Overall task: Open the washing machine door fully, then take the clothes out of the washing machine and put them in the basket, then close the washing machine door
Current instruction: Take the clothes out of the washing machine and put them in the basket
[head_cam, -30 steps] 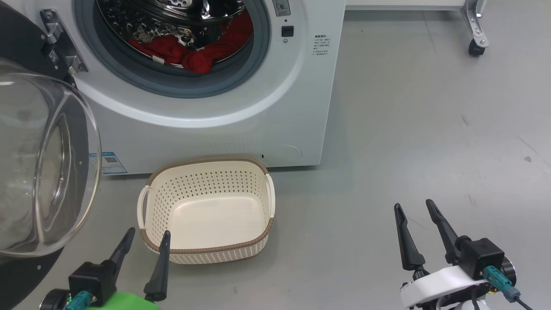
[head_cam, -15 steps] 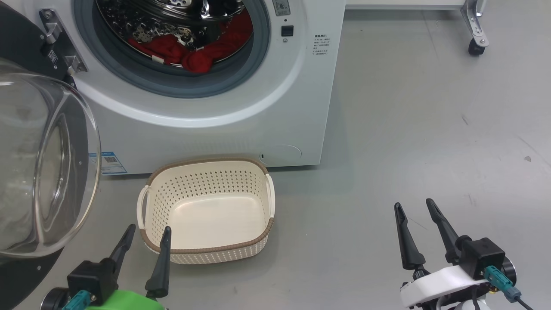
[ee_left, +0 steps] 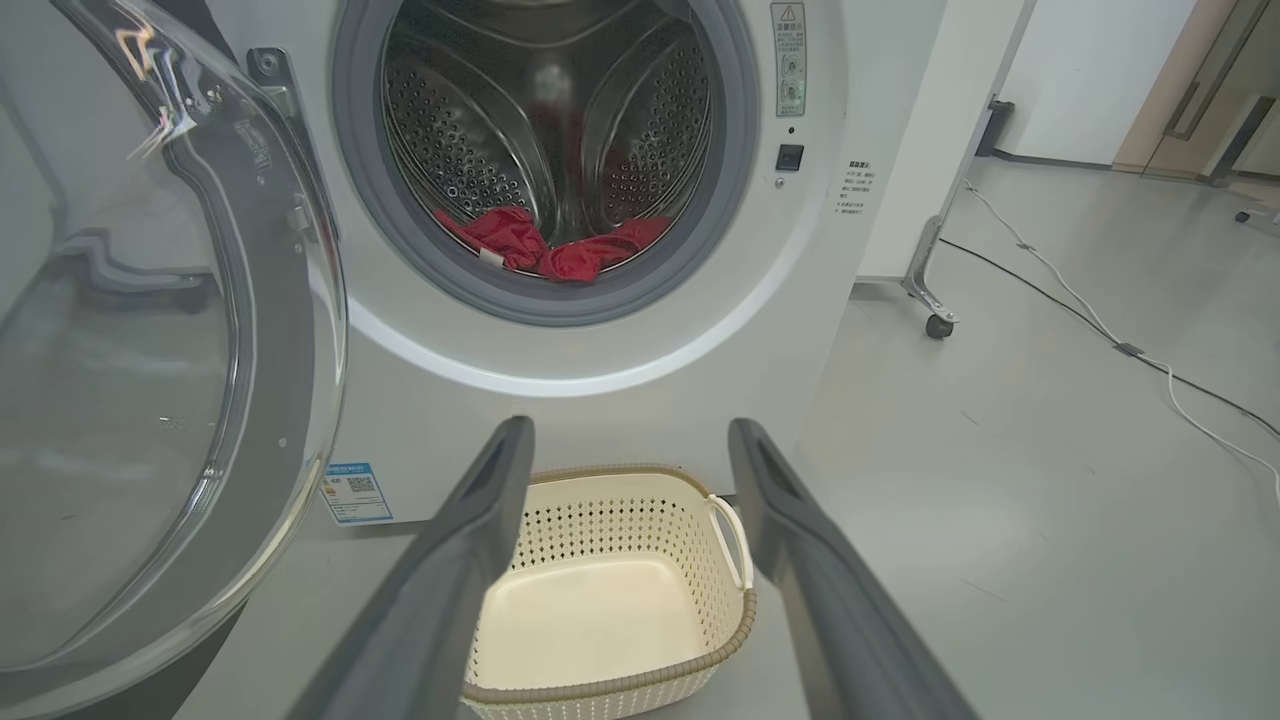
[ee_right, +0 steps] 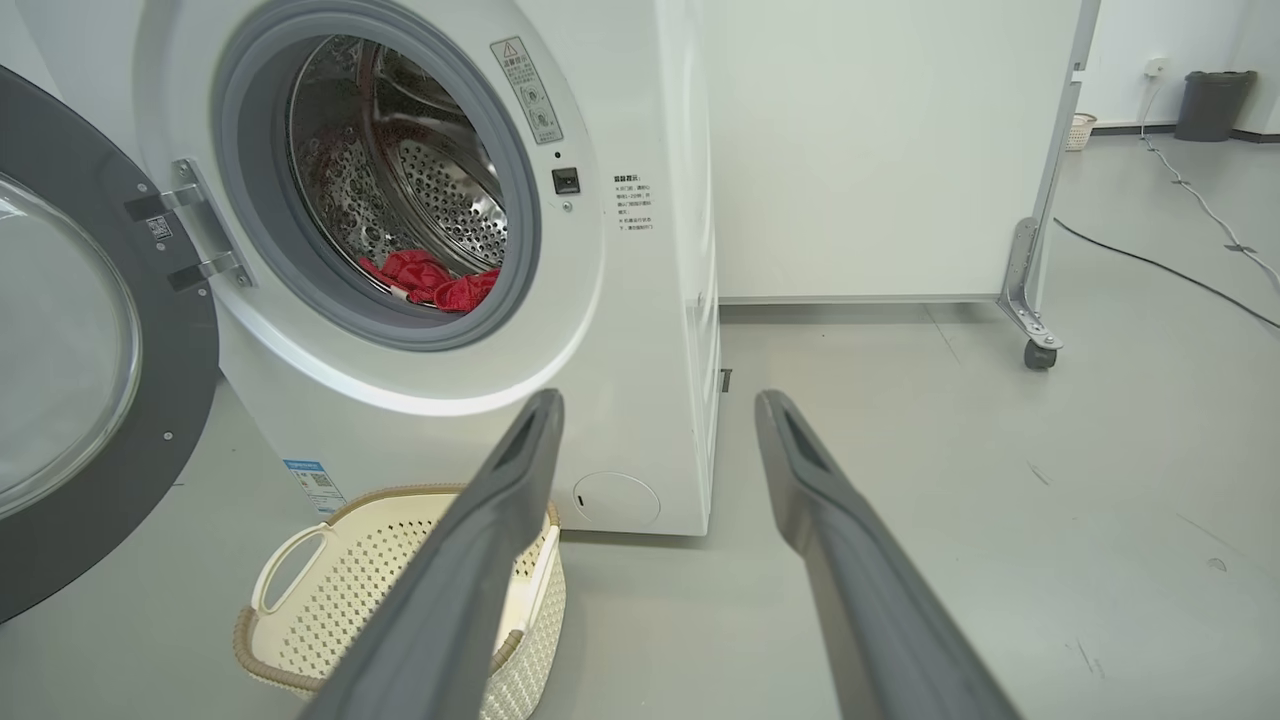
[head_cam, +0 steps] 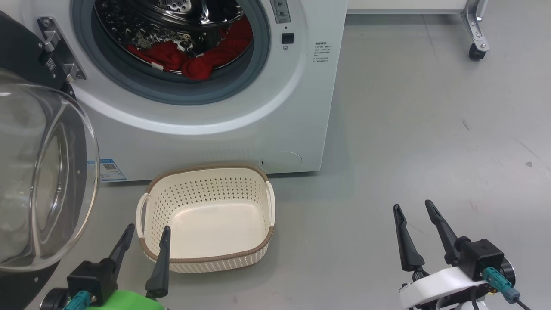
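Door work looks finished: the washing machine door hangs swung out to the left, glass bowl bulging toward us, well clear of the opening. Fully open, I'd say. Step two hasn't begun, though. Red clothes lie bunched at the bottom front of the drum inside the washing machine, right behind the grey seal, nothing pulled out. Down on the floor the basket sits just in front of the machine, below the opening, and it's bare inside. Left end effector hovers low by the basket's near left corner, fingers spread, holding nothing. Right end effector hangs off to the right over bare floor, well apart from everything, fingers spread and empty too. So by my count: one part done, and the unloading, the drop into the basket and the door closing all remain.
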### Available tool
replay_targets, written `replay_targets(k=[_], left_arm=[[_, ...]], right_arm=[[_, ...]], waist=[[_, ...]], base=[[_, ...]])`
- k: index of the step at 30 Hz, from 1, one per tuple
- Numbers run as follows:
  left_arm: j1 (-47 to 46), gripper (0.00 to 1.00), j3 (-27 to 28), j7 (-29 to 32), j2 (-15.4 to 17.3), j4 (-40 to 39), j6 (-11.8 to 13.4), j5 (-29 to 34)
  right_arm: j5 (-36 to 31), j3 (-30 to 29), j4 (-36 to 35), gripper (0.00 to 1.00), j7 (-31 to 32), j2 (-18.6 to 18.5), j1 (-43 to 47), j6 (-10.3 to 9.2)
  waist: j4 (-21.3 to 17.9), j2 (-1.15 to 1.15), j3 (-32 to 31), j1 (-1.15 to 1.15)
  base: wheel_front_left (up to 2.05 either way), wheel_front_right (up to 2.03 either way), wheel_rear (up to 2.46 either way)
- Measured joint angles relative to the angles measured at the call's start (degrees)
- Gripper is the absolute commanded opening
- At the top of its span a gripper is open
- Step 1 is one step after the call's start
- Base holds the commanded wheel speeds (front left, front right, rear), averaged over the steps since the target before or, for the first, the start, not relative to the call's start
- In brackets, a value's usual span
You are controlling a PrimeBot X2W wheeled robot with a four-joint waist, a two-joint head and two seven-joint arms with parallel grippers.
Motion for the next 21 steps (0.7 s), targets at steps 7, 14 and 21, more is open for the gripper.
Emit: replay_targets(k=[7, 14, 21], left_arm=[[0.0, 1.0, -0.1, 0.0, 0.0, -0.3, 0.3, 0.2], [0.1, 1.0, -0.1, 0.4, 0.0, -0.6, 0.4, 0.6], [0.1, 1.0, 0.0, 0.5, 0.0, -0.9, 0.5, 1.0]], right_arm=[[0.0, 0.0, 0.0, 1.0, 0.0, 0.0, 0.0, 0.0], [0.7, 0.0, 0.0, 1.0, 0.0, 0.0, 0.0, 0.0], [0.9, 0.1, 0.0, 1.0, 0.0, 0.0, 0.1, 0.0]], waist=[[0.0, 0.0, 0.0, 0.0], [0.0, 0.0, 0.1, 0.0], [0.0, 0.0, 0.2, 0.0]], base=[[1.06, -1.06, 0.0], [1.13, -1.13, 0.0], [0.8, -0.8, 0.0]])
